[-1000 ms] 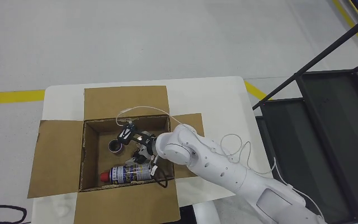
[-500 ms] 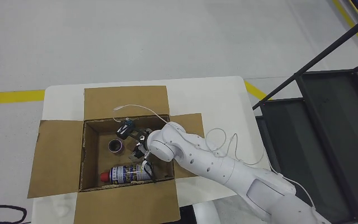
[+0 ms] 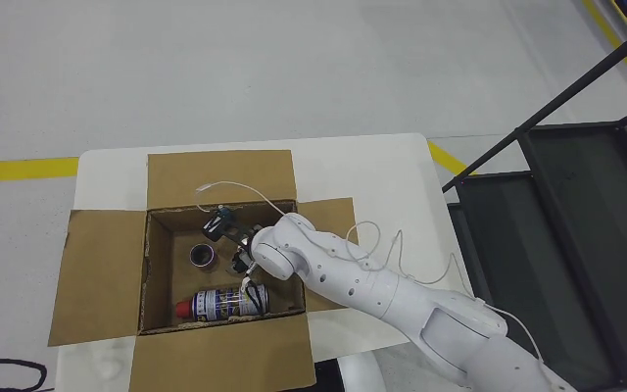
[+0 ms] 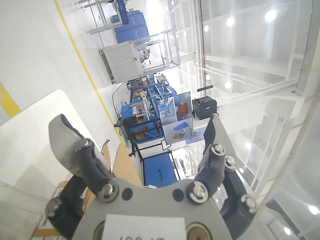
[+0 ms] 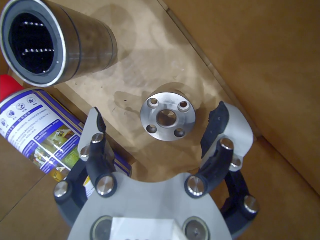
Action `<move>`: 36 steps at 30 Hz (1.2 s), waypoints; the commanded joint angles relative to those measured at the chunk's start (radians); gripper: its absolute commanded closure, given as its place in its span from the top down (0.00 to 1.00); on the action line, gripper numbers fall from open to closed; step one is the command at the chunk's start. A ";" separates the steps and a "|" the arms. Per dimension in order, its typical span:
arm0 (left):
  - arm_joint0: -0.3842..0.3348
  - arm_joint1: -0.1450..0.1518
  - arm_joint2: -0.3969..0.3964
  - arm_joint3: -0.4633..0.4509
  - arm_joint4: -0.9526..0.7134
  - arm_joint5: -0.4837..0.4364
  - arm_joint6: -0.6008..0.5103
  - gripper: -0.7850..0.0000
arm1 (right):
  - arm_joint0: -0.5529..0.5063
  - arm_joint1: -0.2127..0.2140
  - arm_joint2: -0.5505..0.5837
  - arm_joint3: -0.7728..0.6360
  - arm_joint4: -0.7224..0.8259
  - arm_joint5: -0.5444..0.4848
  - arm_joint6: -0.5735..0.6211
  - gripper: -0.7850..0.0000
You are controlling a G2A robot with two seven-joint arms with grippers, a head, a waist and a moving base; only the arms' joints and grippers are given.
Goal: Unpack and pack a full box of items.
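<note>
An open cardboard box sits on the white table. My right gripper is down inside it, open, with one finger on each side of a round steel flange that lies flat on the box floor; neither finger touches it. A steel cylinder with a dark bore stands upright beside it, also seen in the top view. A spray can with a red cap lies on its side along the near wall. My left gripper is open and holds nothing, pointing out at the room.
All the box flaps are folded outward. A black metal frame stands to the right of the table. A loose white cable arcs from the arm over the far box wall.
The right arm has swung to the left over the box, and its wrist has shifted a little toward the far wall. The cylinder and the spray can have not moved.
</note>
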 commanded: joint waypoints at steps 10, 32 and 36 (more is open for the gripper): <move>0.000 0.000 0.000 0.000 0.000 0.000 0.000 1.00 | 0.004 -0.017 0.005 0.035 -0.021 -0.010 0.013 0.61; 0.000 0.000 0.000 0.000 0.000 0.000 0.000 1.00 | -0.033 -0.024 0.056 0.022 -0.055 -0.043 0.015 0.03; 0.000 0.000 0.000 0.000 0.000 0.000 0.000 1.00 | -0.045 -0.022 0.066 0.008 -0.066 -0.048 0.016 0.00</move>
